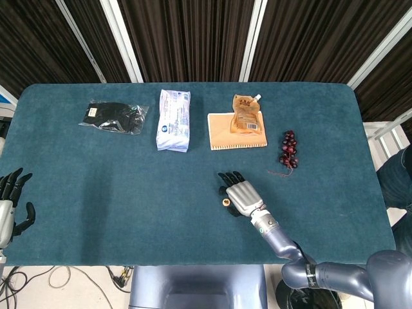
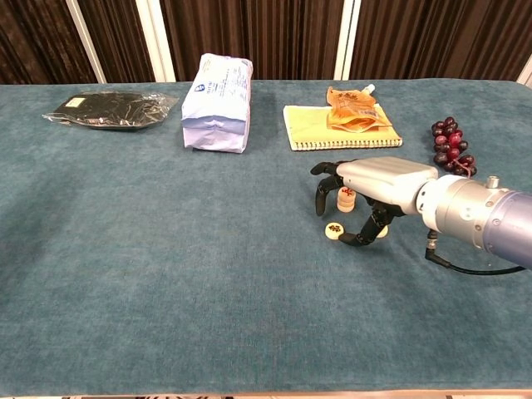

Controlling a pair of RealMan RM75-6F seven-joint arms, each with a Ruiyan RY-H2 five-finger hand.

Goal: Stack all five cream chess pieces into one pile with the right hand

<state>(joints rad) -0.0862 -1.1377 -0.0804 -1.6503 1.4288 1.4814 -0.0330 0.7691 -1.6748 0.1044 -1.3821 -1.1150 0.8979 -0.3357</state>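
The table (image 2: pixel 166 274) is covered in a teal cloth with a matt, slightly napped pile that shows lighter and darker streaks. The right robot hand (image 2: pixel 370 187) has a smooth silver-grey back with a satin metallic sheen, and its fingers (image 2: pixel 322 195) are matt black. The left robot hand (image 1: pixel 9 206) shows the same black fingers. The cream chess pieces (image 2: pixel 333 229) look like smooth, matt discs. The black packet (image 2: pixel 108 109) lies in glossy clear plastic film. The white pack (image 2: pixel 218 104) has a crinkled, softly shiny plastic wrap. The orange pouch (image 2: pixel 353 110) is glossy foil-like plastic, on a pale paper notebook (image 2: pixel 307 131). The grapes (image 2: pixel 449 141) are dark red and glossy.
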